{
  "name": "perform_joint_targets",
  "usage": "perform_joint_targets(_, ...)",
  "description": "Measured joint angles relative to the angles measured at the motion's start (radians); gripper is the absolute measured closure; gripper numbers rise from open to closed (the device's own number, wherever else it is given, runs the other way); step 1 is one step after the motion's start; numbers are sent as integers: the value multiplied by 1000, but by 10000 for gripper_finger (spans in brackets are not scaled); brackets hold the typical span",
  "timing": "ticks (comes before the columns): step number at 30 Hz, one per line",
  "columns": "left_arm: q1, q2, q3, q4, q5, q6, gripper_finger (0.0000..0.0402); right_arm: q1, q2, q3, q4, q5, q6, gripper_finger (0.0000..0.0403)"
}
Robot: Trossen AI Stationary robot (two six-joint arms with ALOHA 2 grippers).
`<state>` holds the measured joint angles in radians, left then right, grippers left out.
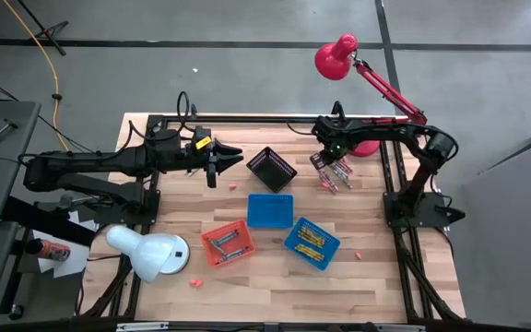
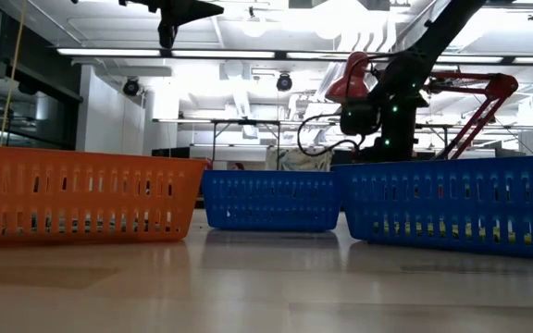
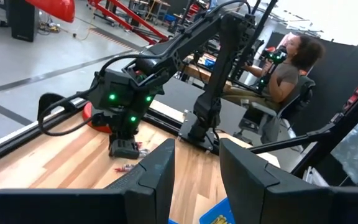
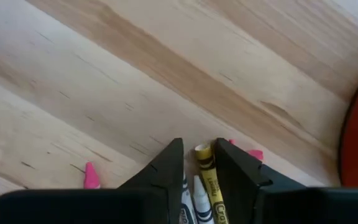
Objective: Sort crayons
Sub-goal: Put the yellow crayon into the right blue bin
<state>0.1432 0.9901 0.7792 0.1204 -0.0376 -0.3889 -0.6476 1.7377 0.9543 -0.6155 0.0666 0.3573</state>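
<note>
Several crayons (image 1: 332,177) lie in a small pile on the wooden table, right of the black mesh basket (image 1: 271,168). My right gripper (image 1: 328,169) points down onto this pile, closing on a yellow crayon (image 4: 206,168) and a white one (image 4: 196,196); pink crayons (image 4: 91,176) lie beside it. The left wrist view shows it standing on the table (image 3: 124,148). My left gripper (image 1: 212,171) is open and empty, held high left of the black basket; it also shows in the low view (image 2: 167,32). My right gripper has the yellow crayon's shaft (image 4: 211,183) and the white crayon's tip end (image 4: 195,186) side by side between its two fingers. The fingers come from above, pointing down, and lie across both sticks. The crayons lie on the table.
A blue basket (image 1: 270,210), an orange basket (image 1: 228,243) with a few crayons and a second blue basket (image 1: 312,243) with yellow ones sit mid-table. Loose pink crayons (image 1: 231,185) lie about. A white lamp (image 1: 150,251) and a red lamp (image 1: 339,57) stand at the edges. A person (image 3: 291,62) sits beyond the table.
</note>
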Motion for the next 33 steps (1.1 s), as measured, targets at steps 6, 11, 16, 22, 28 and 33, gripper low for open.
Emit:
perform_joint_targets(6, 0, 0, 0, -4, 0, -28, 289, 0, 12, 3, 2, 1, -4, 333)
perform_joint_targets(11, 0, 0, 0, -4, 0, -28, 289, 2, 14, 3, 0, 22, -26, 366)
perform_joint_targets(16, 0, 0, 0, -4, 0, -28, 289, 1, 10, 2, 2, 27, -23, 393)
perform_joint_targets(22, 0, 0, 0, -4, 0, -28, 289, 19, -19, 14, 11, 40, -23, 401)
perform_joint_targets(28, 0, 0, 0, -4, 0, -27, 289, 22, -114, 104, -2, 34, -32, 402)
perform_joint_targets(33, 0, 0, 0, -4, 0, -27, 289, 70, -250, 174, 2, 30, -60, 402)
